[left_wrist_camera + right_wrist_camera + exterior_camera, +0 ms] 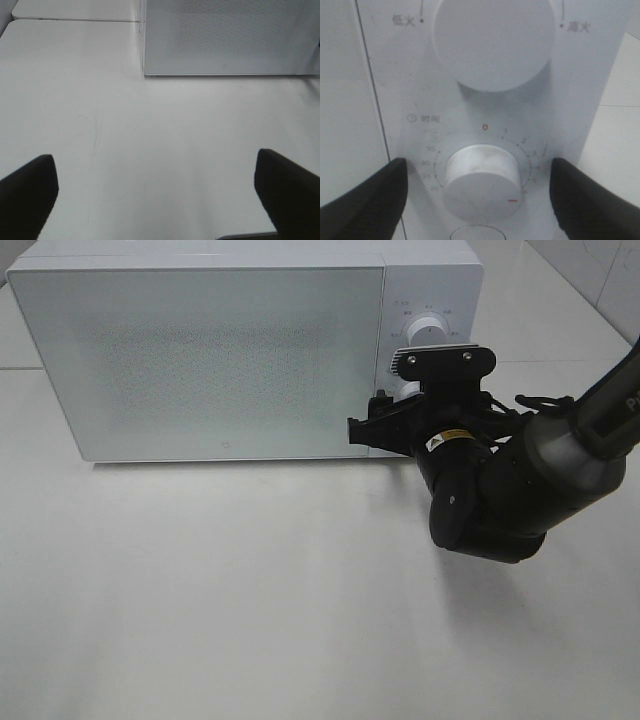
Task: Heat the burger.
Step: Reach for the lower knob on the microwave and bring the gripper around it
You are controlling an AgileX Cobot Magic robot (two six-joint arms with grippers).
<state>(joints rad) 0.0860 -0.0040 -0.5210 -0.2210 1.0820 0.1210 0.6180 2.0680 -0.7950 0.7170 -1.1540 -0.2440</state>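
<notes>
The white microwave [210, 360] stands at the back of the table with its door shut; it also shows in the left wrist view [225, 40]. The burger is out of view. My right gripper [378, 426] is at the microwave's control panel. In the right wrist view it [480, 197] is open, with one finger on either side of the lower timer knob [480, 182] and not touching it. The knob's red mark points to the lower right of its dial. My left gripper [157, 200] is open and empty above the bare table, in front of the microwave's left corner.
The upper power knob [494, 42] sits above the timer knob; it also shows in the high view [430, 330]. The right arm's bulky wrist [500, 500] hangs over the white table [200, 590] in front of the panel. A tabletop seam runs behind the microwave.
</notes>
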